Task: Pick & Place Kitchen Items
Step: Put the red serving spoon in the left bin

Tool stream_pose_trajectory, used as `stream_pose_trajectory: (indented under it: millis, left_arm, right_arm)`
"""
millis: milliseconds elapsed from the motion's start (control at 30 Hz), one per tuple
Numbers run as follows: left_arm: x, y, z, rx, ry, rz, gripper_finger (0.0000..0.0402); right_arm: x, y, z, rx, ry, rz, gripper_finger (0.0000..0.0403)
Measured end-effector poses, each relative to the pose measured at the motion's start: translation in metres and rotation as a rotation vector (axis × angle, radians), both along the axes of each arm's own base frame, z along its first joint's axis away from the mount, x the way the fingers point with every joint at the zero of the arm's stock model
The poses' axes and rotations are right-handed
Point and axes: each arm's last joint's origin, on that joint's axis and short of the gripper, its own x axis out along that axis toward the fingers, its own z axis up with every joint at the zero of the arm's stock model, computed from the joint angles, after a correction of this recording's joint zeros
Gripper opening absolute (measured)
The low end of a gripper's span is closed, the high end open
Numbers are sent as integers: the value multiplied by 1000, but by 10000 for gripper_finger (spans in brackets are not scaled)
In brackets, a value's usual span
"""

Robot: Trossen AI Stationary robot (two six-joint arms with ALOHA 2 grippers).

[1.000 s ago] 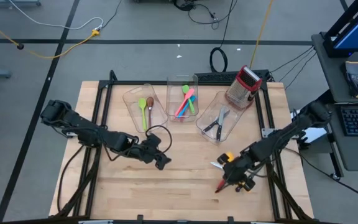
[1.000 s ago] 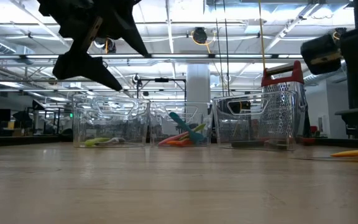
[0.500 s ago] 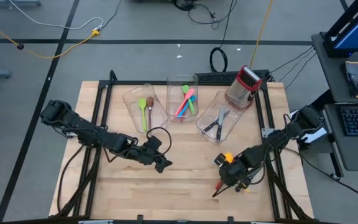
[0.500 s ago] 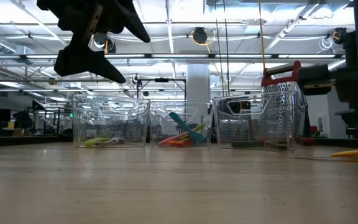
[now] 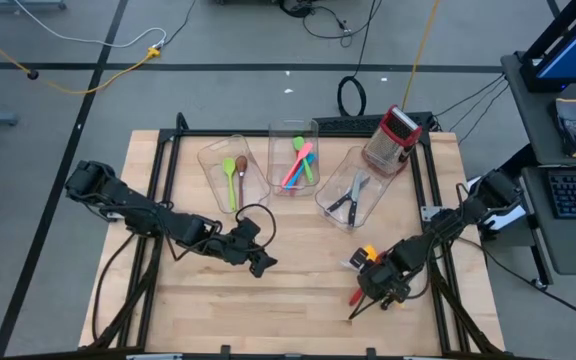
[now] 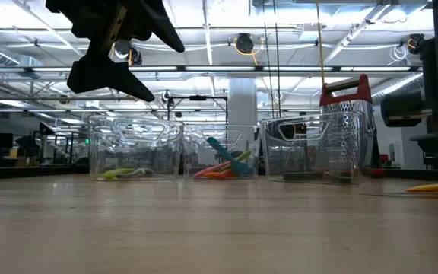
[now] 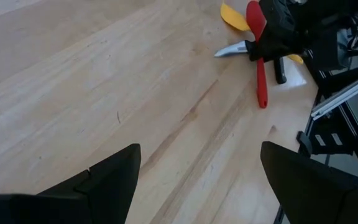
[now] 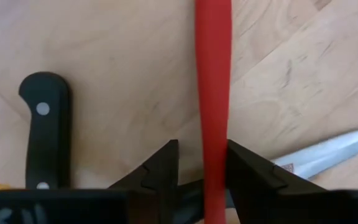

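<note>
- The right gripper [image 5: 381, 287] is low over the wood table [image 5: 298, 310], near its front right corner, and its two fingers [image 8: 161, 167] sit one on each side of the red spoon [image 7: 259, 59].
- The fingers are partly open. They are very close to the red handle, but I cannot tell if they squeeze it yet.
- To do this step well, I think the fingers should close gently on the middle of the handle, then lift straight up so the spoon does not tip.
- A black-handled knife [image 8: 45, 127] and a yellow spoon [image 7: 234, 16] lie just beside the red one. The fingers should take only the red one.
- The red spoon lies flat. Its long line runs at a slant, with the handle tip pointing toward the front edge of the table and the bowl end toward the clear bins [image 5: 351, 195] at the back.
- The left gripper [image 5: 258, 262] waits wide open above the middle of the table, holding nothing.
</note>
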Motion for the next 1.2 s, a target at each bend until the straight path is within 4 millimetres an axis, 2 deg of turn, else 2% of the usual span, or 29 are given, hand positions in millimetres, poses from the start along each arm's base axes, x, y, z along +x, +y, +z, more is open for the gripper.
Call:
stream_pose_trajectory:
  millis: [133, 367, 533, 700, 933, 1067, 1200]
  left_arm:
    - [0, 0, 0, 5, 0, -4, 337]
    - [0, 0, 0, 3, 0, -2, 337]
    - [0, 0, 0, -3, 0, 2, 337]
    - [1, 0, 1, -8, -13, 3, 337]
    - [7, -3, 9, -30, -113, -10, 337]
    - [12, -4, 17, -105, -206, 17, 337]
    - [16, -6, 27, -205, -302, 52, 337]
  right_arm:
    - [-1, 0, -1, 0, -1, 0, 97]
    - [0, 0, -1, 10, -11, 1, 29]
    - [1, 1, 4, 21, -31, -25, 29]
    - [7, 4, 27, 58, -106, -33, 29]
    - [13, 6, 72, 117, -251, -45, 30]
    - [18, 4, 96, 50, -401, -90, 30]
    - [24, 1, 111, -94, -536, -122, 30]
